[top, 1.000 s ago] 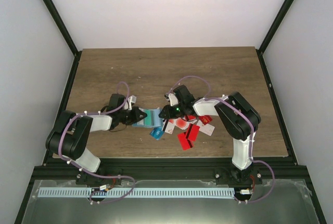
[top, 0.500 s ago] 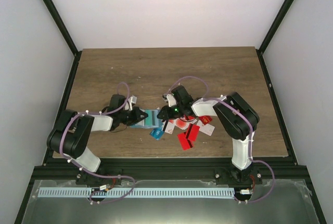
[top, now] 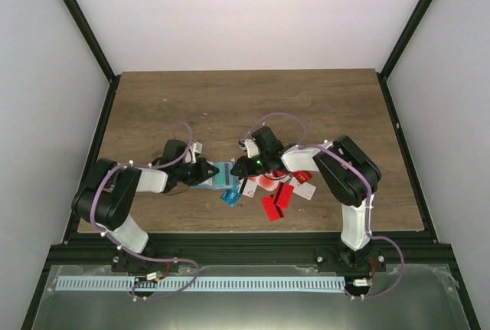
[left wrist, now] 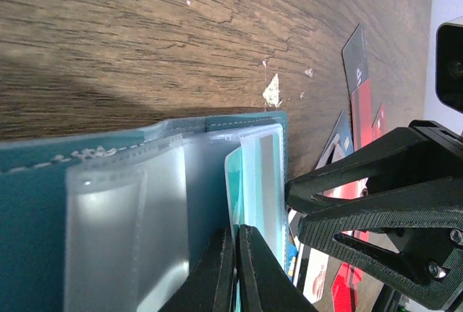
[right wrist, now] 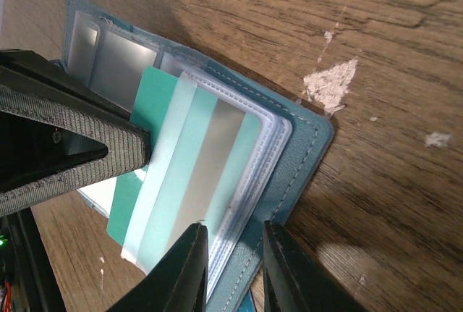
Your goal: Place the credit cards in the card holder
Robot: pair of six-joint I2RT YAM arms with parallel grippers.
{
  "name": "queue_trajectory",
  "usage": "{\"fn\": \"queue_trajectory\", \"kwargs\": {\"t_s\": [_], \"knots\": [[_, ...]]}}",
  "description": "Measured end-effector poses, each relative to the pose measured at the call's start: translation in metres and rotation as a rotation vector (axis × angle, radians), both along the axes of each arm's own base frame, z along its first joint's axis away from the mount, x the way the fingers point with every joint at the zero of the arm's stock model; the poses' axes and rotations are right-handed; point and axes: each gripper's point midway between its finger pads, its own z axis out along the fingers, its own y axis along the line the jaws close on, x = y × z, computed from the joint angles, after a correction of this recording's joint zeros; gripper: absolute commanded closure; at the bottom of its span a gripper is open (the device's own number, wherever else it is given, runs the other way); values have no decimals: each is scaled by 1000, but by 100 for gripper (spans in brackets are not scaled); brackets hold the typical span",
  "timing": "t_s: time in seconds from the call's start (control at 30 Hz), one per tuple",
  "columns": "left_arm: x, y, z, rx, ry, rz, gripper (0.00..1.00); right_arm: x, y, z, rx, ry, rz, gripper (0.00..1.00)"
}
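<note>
1 card holder (right wrist: 304, 145), open, between grippers | 1 teal card (right wrist: 153, 98) tucked in it; six-plus loose cards (top: 272, 206) right of holder | left gripper (left wrist: 235, 238) closed, tips on holder | right gripper (right wrist: 231, 229) slightly parted at holder's edge | both arms low, angled inward

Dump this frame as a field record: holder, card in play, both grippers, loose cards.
card holder: open flat on the table, clear sleeves facing up
teal-green card: partly inside a sleeve, one end sticking out
left gripper: shut, tips at the card's exposed end
right gripper: jaws apart over the holder's edge, no grip visible
loose cards: red, white and blue, scattered beside the holder
</note>
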Motion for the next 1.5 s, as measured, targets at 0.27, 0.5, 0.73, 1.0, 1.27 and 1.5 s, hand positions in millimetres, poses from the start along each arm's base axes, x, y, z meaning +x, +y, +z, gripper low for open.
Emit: {"fn": "queue_trajectory", "kwargs": {"t_s": [0.27,0.5,0.73,1.0,1.27,1.5], "knots": [[0,-1,0,21,-20,-34,96,0,0,0,-6,6,1,77],[0,-3,-2,36,-24,-53,78,1,1,0,-14,15,4,77],[-3,1,6,106,-38,-64,53,-2,3,0,-18,12,16,77],[-10,17,16,213,-26,-41,31,-7,7,0,-19,13,29,77],[-18,29,28,270,-32,-25,66,-10,3,4,-36,23,23,76],[-21,33,27,299,-32,-30,87,-11,6,25,9,12,28,76]]}}
